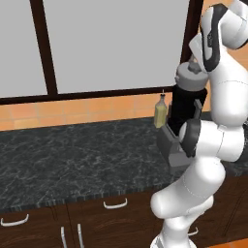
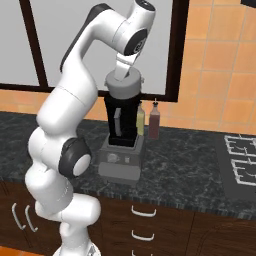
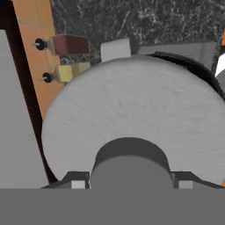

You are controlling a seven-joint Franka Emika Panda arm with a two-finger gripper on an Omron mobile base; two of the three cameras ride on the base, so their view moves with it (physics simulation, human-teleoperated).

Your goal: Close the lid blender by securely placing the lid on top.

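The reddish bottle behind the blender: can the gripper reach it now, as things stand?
Probably not directly: the gripper is shut on the lid above the blender, which stands before the reddish bottle.

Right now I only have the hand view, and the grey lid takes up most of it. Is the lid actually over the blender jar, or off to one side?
Observer: It is over it. In the right base view the lid lies level on top of the blender jar, and I see no gap between them.
Operator: Is anything else on that counter besides the two bottles I can see?
Observer: Yes, a stove is set into the counter further right, well apart from the blender.
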